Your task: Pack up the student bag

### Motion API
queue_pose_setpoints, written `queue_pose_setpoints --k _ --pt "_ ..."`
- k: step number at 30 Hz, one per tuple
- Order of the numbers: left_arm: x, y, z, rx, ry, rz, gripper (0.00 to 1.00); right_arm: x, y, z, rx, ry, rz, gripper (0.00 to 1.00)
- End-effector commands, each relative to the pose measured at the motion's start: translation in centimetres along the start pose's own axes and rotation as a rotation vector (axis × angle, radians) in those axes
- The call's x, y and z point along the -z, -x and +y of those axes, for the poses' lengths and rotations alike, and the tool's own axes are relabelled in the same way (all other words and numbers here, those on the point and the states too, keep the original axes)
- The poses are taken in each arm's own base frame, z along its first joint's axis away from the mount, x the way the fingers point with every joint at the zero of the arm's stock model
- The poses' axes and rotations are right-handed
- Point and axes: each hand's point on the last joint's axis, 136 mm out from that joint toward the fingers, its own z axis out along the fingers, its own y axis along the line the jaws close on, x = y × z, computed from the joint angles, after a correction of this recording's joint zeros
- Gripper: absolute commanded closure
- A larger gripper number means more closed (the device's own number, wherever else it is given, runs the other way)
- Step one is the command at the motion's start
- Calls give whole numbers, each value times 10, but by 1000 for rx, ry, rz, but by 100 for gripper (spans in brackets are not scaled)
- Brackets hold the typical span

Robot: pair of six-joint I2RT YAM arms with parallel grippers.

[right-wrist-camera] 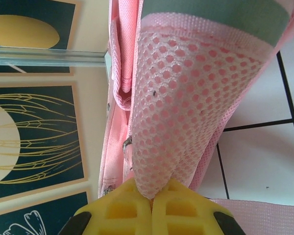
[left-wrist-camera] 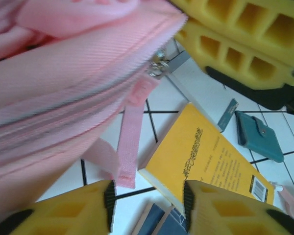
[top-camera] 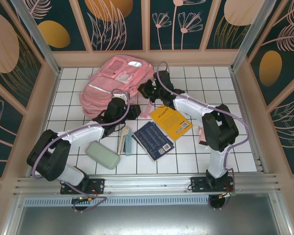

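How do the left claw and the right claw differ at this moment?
The left claw stands open and grips nothing; the right claw is shut on pink mesh of the student bag. The left claw is near the bag's zipper strap; the right claw is at its mesh part. Both have yellow fingers and are at the bag.

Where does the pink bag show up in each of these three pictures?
Top external: the bag lies upper centre-left.
Left wrist: the bag covers the left and top, its zip strap hanging down.
Right wrist: its mesh panel runs down the centre, pinched at the bottom by the right gripper.
Shared landmark: the white tiles with dark lines, under the bag in every view.
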Motion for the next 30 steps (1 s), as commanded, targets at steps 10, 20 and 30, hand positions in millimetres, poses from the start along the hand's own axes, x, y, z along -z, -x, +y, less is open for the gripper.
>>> queue_pose_setpoints --k 10,20,30 --pt "42 30 4 -120 -73 -404 40 28 -12 76 95 219 23 100" --pt "64 11 -27 -382 -281 -481 49 32 -18 80 132 246 35 100" --pt "59 14 -16 -492 -192 -547 46 38 -24 91 211 290 34 100"
